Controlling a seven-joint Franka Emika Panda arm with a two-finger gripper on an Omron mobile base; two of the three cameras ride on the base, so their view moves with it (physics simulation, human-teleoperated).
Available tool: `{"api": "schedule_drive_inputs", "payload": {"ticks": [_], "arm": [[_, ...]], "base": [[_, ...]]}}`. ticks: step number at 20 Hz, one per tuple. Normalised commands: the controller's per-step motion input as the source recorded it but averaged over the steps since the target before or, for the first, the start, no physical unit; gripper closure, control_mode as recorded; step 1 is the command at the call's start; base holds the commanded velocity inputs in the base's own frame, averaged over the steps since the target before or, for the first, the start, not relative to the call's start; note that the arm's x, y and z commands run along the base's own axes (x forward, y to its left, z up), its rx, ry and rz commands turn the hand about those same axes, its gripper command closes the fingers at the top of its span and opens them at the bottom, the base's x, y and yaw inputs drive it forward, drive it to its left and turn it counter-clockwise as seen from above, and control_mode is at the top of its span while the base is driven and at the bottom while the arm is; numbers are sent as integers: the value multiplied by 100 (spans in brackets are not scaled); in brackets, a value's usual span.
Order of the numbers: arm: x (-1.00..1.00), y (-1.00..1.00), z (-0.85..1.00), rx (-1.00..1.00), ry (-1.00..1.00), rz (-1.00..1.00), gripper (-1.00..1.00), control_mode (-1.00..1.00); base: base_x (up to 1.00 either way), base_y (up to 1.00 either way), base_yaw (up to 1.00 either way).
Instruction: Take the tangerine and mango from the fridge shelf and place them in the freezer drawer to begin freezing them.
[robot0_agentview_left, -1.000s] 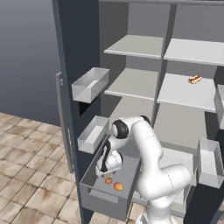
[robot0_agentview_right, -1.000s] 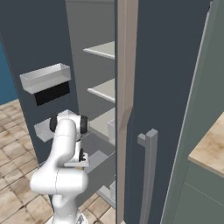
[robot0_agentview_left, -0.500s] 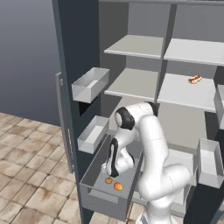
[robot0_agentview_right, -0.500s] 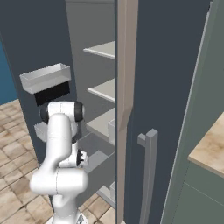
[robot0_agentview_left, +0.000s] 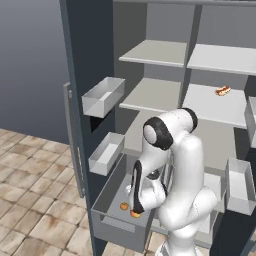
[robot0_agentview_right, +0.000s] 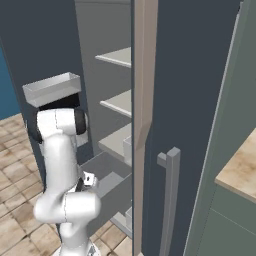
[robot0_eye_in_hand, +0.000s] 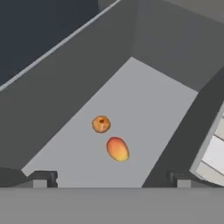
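The freezer drawer (robot0_agentview_left: 119, 228) stands pulled out at the bottom of the fridge. On its grey floor (robot0_eye_in_hand: 144, 100) the tangerine (robot0_eye_in_hand: 101, 124) and the mango (robot0_eye_in_hand: 117, 148) lie side by side, a small gap apart. From the left base view the tangerine (robot0_agentview_left: 123, 205) and mango (robot0_agentview_left: 135, 214) show near the drawer's front wall. My gripper (robot0_eye_in_hand: 112, 178) hangs over the drawer above the fruit, open, its fingertips (robot0_eye_in_hand: 43, 178) wide apart with nothing between them. It points down into the drawer (robot0_agentview_left: 135, 202).
A hot dog (robot0_agentview_left: 223, 90) lies on a right-hand fridge shelf. Pale door bins (robot0_agentview_left: 103, 96) (robot0_agentview_left: 107, 152) hang on the open left door, another bin (robot0_agentview_left: 240, 185) on the right. A door with a bar handle (robot0_agentview_right: 170, 200) stands close on the right.
The arm's elbow has swung up and to the right while the hand stays over the drawer, a little nearer its front. Both fruits lie still in the drawer.
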Motion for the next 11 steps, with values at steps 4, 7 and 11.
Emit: {"api": "schedule_drive_inputs", "payload": {"ticks": [4,7,11], "arm": [[-80,-8,100,0,-35,-12,-100,-100],[-64,0,100,0,-26,-11,-100,-100],[-23,0,44,0,-10,0,-100,-100]], "base": [[0,0,0],[0,0,0],[0,0,0]]}}
